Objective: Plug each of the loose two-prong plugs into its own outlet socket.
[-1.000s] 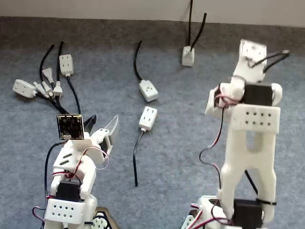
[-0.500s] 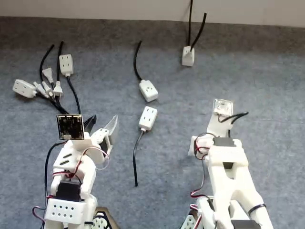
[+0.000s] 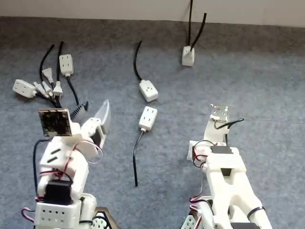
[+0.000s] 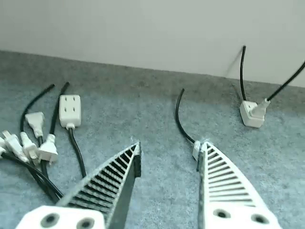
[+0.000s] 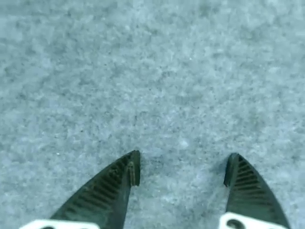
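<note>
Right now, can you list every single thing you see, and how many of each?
white plastic outlet socket blocks: five, white; two mid-table, two far left, one at the back by the wall.
white two-prong plugs: at least three, white; bunched far left between two sockets, exact count hard to tell.
black cords: several, black; trailing from sockets and plugs.
grey carpet-like mat: one, grey; covering the table.
pale wall: one, off-white; behind the table.
left arm: one, white; near left, jaws open.
right arm: one, white; near right, jaws open over bare mat.
</note>
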You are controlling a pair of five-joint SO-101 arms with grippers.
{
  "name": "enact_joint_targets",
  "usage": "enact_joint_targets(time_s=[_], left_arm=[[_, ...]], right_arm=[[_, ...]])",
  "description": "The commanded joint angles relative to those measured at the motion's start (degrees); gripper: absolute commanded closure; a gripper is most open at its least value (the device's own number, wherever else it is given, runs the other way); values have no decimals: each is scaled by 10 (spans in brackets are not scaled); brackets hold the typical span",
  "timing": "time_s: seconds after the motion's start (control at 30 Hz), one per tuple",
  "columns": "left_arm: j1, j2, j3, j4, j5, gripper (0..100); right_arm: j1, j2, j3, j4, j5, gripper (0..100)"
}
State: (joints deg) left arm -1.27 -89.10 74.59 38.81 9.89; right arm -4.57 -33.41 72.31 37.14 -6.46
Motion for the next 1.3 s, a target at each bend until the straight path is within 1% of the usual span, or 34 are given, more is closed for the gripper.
enact_joint_targets(time_s=[0.0, 0.1, 0.17, 0.23, 0.37, 0.5, 0.63, 0.77, 0.97, 1.13, 1.27], left_arm=[[-19, 142, -168, 1, -45, 800], [-38, 311, -332, 12, -77, 800], [-58, 420, -453, 41, -93, 800], [-79, 533, -576, 82, -123, 800], [-134, 760, -825, 200, -186, 800], [-204, 970, -1053, 309, -189, 802], [-244, 1145, -1233, 393, -189, 803], [-256, 1288, -1375, 433, -189, 803], [-253, 1453, -1534, 433, -188, 803], [-256, 1555, -1607, 432, -147, 803], [-258, 1612, -1642, 430, -145, 803]], right_arm=[[-2, -10, 1, -16, 12, 716], [-3, -7, 0, -16, 12, 716], [-3, -7, 0, -16, 12, 716], [-3, -5, 0, -16, 12, 716], [-4, -5, 0, -16, 12, 716], [-5, -5, 0, -16, 12, 716], [-6, -5, 0, -17, 12, 716], [-6, -5, 0, -17, 12, 716], [-6, -5, 0, -17, 13, 716], [-6, -5, 0, -17, 13, 716], [-6, -5, 0, -22, 13, 716]])
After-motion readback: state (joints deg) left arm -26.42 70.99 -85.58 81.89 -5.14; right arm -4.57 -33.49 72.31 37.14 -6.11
